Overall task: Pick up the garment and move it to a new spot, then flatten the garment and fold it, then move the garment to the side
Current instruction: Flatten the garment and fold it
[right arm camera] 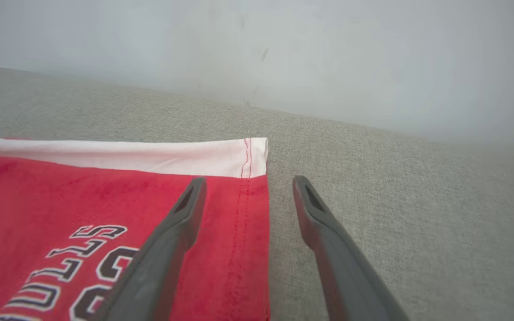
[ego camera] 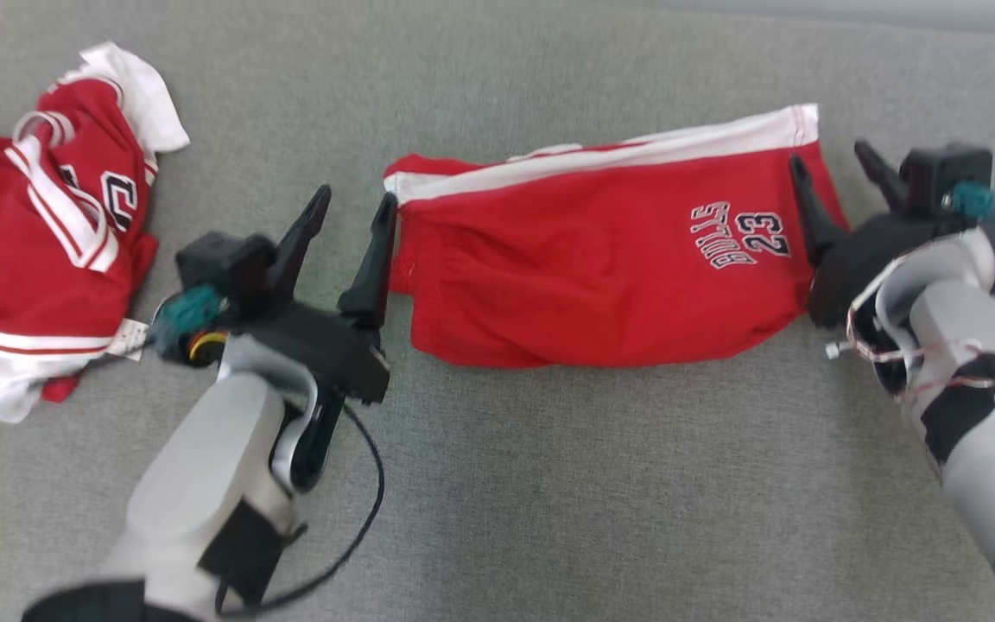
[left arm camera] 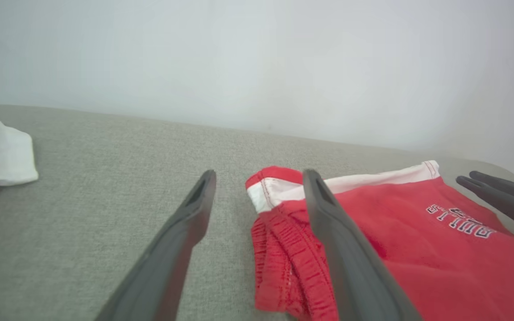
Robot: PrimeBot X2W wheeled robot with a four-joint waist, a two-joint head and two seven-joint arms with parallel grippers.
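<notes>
Grey woven upholstery spreads across the head view, and the wrist views show it meeting a pale wall at the far edge. Near the middle of the upholstery lie the red shorts, stretched crosswise. Their gathered waistband points to the robot's left and the leg hem to its right, and a white stripe runs along the far edge. Well apart from them, at the far left, sits a crumpled heap of red and white clothing.

2 pale forearms reach in from the bottom corners, 1 at each end of the shorts. A black cable loops beside the left one.

The left gripper has its fingers spread apart and holds nothing. 1 finger is right at the waistband edge and the other is over bare upholstery; I cannot tell whether either touches. The right gripper is likewise spread and holds nothing. It straddles the hem, with 1 finger over red cloth and the other over the upholstery beside it.

Near the hem a print reads "BULLS 23", turned sideways in the head view. A small white label pokes from the heap.
</notes>
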